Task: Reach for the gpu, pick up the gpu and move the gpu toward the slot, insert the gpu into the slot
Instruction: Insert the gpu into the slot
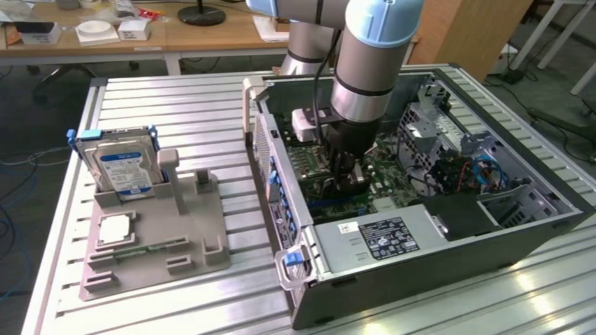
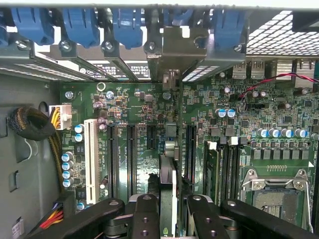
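Black gripper [image 2: 168, 211] fingers [image 2: 145, 214] pinched on the thin gpu [image 2: 168, 149], held on edge just over the green board's [image 2: 139, 107] long slot [image 2: 190, 149], inside the open computer case [image 1: 437, 244].

Silver-grey tubular robot arm [image 1: 365, 70] with pale-blue joint caps, black cable alongside, white box at the wrist; black, screw-studded two-finger gripper [image 2: 168, 211].

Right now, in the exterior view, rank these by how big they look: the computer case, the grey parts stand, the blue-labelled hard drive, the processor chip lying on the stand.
1. Computer case, by far the largest.
2. Grey parts stand.
3. Blue-labelled hard drive, standing upright in the stand.
4. Processor chip, the smallest.
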### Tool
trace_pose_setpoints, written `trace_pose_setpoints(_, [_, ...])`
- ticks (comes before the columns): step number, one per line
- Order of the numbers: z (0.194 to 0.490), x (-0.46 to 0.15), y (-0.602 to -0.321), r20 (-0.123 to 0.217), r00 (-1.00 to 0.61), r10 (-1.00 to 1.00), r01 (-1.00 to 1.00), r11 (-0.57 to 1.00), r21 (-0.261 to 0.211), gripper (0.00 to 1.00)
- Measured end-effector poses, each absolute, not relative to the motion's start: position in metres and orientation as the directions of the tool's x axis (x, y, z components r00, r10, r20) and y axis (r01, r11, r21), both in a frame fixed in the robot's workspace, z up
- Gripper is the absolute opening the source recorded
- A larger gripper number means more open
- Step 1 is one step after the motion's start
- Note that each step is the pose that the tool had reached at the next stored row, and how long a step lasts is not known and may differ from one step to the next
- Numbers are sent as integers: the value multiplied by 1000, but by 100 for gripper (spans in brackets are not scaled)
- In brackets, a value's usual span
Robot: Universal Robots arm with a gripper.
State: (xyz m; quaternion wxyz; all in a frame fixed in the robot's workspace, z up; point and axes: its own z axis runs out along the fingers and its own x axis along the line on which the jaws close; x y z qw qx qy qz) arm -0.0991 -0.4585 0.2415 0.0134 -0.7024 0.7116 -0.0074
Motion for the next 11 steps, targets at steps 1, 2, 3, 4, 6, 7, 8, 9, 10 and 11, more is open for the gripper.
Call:
trace_pose_setpoints(1, [242, -99, -458, -9, -13, -1000, -999, 13, -29, 26])
trace_pose_setpoints(2, [242, -99, -458, -9, -13, -1000, -999, 13, -29, 26])
trace_pose_setpoints(3, [242, -99, -458, -9, -13, -1000, -999, 13, -29, 26])
trace_pose_setpoints(4, [242, -99, -458, -9, -13, -1000, -999, 13, -29, 26])
trace_pose_setpoints(6, [241, -99, -458, -9, -13, -1000, -999, 13, -29, 26])
trace_pose_setpoints(7, [241, -99, -458, -9, -13, -1000, -999, 13, -29, 26])
trace_pose_setpoints(8, [241, -99, -458, -9, -13, -1000, -999, 13, -30, 26])
trace_pose_setpoints(9, [241, -99, -458, -9, -13, -1000, -999, 13, -30, 26])
trace_pose_setpoints(10, [240, -99, -458, -9, -13, -1000, -999, 13, -29, 26])
trace_pose_setpoints(11, [240, -99, -458, -9, -13, -1000, -999, 13, -29, 26])
